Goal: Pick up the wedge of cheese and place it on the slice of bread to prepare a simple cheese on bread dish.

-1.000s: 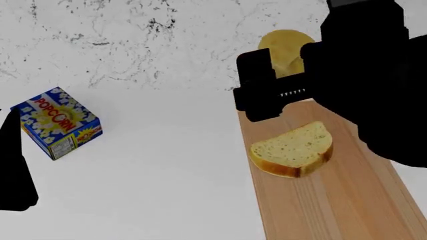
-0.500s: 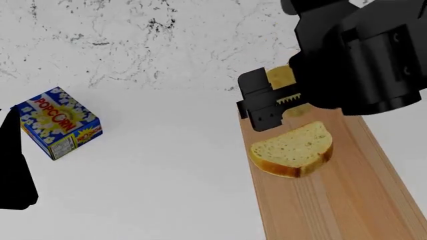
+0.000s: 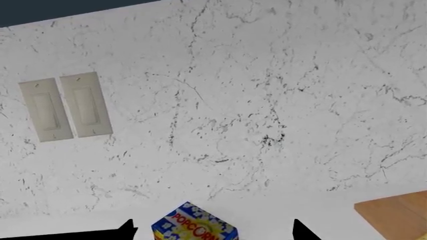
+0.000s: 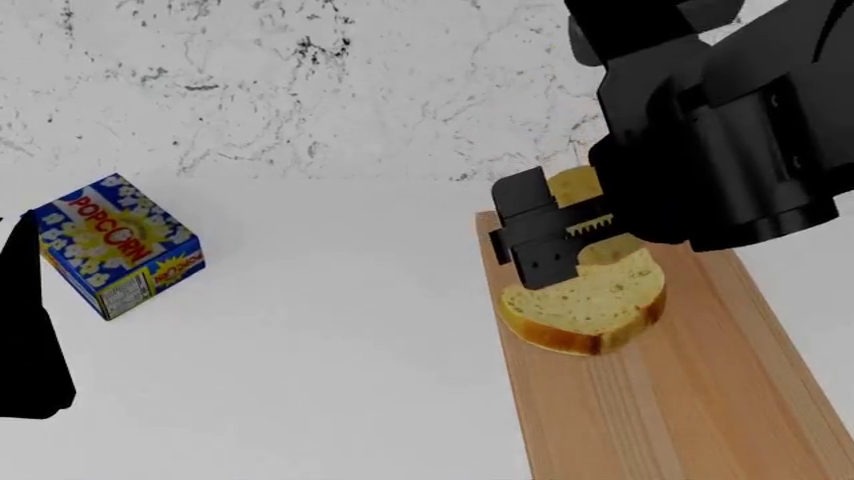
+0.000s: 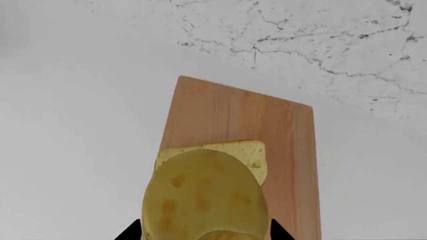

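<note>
The slice of bread (image 4: 587,300) lies on the wooden cutting board (image 4: 667,400) at the right of the head view. My right gripper (image 4: 587,235) is shut on the wedge of cheese (image 4: 574,185), pale yellow with round holes, and holds it just above the bread's far edge. In the right wrist view the cheese (image 5: 203,197) fills the space between the fingertips and covers most of the bread (image 5: 250,150). My left gripper (image 3: 212,234) is open and empty at the far left, with only its fingertips showing.
A blue popcorn box (image 4: 118,245) stands on the white counter at the left, also in the left wrist view (image 3: 195,227). A marble backsplash with a double light switch (image 3: 63,107) rises behind. The cutting board's far end (image 5: 240,110) is bare.
My right gripper has come down and toward me with the cheese, from behind the board's far end to just over the bread. The left arm has not moved.
</note>
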